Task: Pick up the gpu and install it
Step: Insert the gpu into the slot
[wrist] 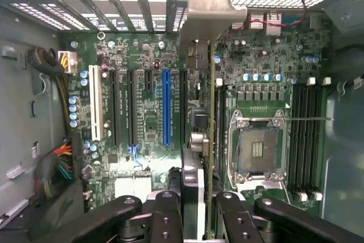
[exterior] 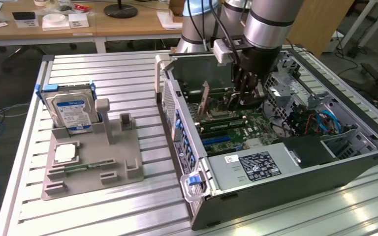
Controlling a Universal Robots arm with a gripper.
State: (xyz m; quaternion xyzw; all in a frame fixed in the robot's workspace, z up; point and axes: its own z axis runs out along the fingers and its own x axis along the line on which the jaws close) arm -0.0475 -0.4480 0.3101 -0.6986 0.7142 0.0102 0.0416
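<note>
Gripper (wrist: 196,209): inside the open computer case (exterior: 346,162), above the motherboard (wrist: 142,112).
Jaws: narrow, clamped on the gpu (wrist: 210,112).
Gpu: upright, edge-on, between the blue slot (wrist: 166,106) and the CPU socket (wrist: 256,146); seating unclear.

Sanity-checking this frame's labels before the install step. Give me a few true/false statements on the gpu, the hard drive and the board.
1. The jaws are shut on the gpu inside the open case. True.
2. The hard drive lies inside the case. False: it stands upright in the gray fixture, outside the case on the exterior view's left.
3. The long blue slot on the motherboard is empty. True.
4. The CPU socket carries a cooler. False: it is bare.
</note>
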